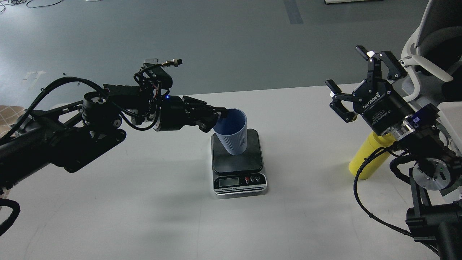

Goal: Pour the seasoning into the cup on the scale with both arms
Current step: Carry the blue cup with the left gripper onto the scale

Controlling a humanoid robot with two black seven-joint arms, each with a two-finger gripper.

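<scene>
My left gripper [218, 118] is shut on the rim of the light-blue ribbed cup [232, 135] and holds it over the dark plate of the scale [252, 159], tilted a little; I cannot tell whether its base touches the plate. The scale sits mid-table with its silver front and LCD toward me. My right gripper [352, 77] is open and empty, raised above the table's right side. The yellow seasoning bottle [368, 159] stands below and behind the right wrist, which hides its top and nozzle.
The white table [144, 209] has its far edge just beyond the scale and grey floor behind. A white chair [429, 61] stands at the far right. A black cable [361, 195] loops beside the right arm.
</scene>
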